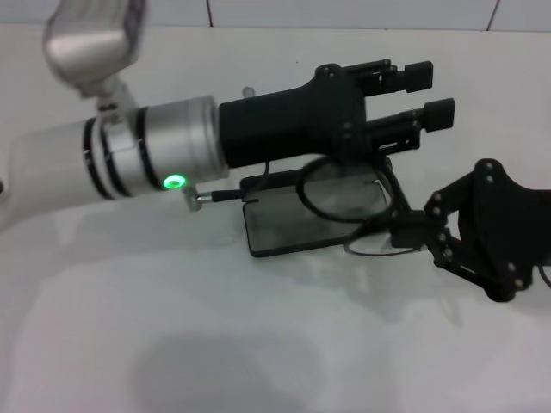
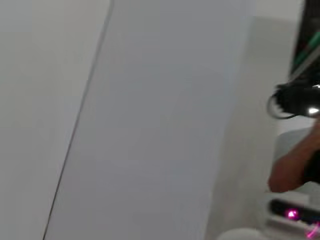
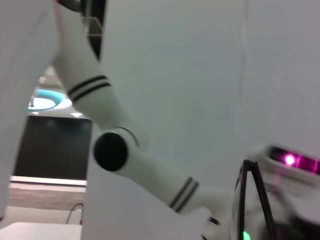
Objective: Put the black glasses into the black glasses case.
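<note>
The black glasses case (image 1: 288,225) lies open on the white table, grey lining up, at the centre of the head view. The black glasses (image 1: 346,194) hang tilted over the case's right end, one lens above the lining and the other (image 1: 379,247) off its right edge. My right gripper (image 1: 406,227) comes in from the right and is shut on the glasses' frame. My left gripper (image 1: 428,94) reaches across from the left above the case's far side, its fingers open and empty. Thin black lines in the right wrist view (image 3: 248,197) look like the glasses' frame.
The white table (image 1: 215,344) stretches in front of the case. A tiled wall (image 1: 344,13) runs along the far edge. My left arm (image 1: 129,155), with a green light, crosses over the table's left half. The left wrist view shows mostly wall and background.
</note>
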`<state>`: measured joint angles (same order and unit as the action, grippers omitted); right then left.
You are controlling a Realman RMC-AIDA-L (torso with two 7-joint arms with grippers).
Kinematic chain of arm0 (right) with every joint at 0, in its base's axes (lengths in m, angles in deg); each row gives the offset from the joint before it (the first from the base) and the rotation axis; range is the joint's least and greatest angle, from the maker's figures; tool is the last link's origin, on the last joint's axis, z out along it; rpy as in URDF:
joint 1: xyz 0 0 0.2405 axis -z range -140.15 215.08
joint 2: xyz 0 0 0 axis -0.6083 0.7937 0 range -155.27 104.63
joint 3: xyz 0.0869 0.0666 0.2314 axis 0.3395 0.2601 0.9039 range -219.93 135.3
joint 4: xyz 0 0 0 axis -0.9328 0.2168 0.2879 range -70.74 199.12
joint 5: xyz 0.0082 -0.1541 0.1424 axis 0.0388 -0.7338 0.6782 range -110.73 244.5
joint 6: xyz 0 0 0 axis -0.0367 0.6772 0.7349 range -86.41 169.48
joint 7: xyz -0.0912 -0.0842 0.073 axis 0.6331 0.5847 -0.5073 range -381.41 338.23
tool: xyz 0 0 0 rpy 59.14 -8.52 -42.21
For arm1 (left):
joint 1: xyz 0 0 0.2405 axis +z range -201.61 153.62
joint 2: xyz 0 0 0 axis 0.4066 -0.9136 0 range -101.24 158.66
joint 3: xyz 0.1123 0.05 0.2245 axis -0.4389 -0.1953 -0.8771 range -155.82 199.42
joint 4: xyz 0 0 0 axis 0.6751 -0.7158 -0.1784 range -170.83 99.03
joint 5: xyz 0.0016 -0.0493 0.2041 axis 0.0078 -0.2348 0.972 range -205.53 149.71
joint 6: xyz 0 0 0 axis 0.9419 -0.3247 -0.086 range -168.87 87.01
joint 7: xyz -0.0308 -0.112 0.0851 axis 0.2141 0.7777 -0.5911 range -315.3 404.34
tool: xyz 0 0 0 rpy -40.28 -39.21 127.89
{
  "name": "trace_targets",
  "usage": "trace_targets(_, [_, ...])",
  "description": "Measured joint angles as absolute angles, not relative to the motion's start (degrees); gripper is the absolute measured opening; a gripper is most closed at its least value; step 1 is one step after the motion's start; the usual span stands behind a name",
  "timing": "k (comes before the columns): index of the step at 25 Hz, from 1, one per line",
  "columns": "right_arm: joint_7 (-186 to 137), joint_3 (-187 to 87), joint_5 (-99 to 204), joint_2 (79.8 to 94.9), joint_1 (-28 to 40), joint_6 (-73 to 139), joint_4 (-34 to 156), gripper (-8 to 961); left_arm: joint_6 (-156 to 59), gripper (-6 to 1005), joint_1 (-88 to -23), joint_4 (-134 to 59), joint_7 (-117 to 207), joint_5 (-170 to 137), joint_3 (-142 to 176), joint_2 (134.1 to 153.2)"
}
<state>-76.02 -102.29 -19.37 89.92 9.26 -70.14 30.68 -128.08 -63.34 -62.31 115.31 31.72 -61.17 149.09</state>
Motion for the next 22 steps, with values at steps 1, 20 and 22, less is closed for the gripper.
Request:
trace_targets(1, [-76.8, -102.2, -19.6, 89.90, 9.2, -69.5, 30.7, 26, -129.2, 570, -62.8, -62.4, 113.9, 31.3, -61.2, 149.07])
trace_targets(20, [-82.1, -102.4, -31.0, 90.10, 11.1, -61.6, 18.9, 27, -124.6, 569, -59.9, -56.0, 104.8, 28.3, -49.7, 148.66])
trace_targets(22, [-84.7, -104.5, -33.8, 90.43, 12.0, -56.8, 13.7, 27, -124.6, 569, -59.6, -55.4, 104.5, 28.3, -48.1, 148.62])
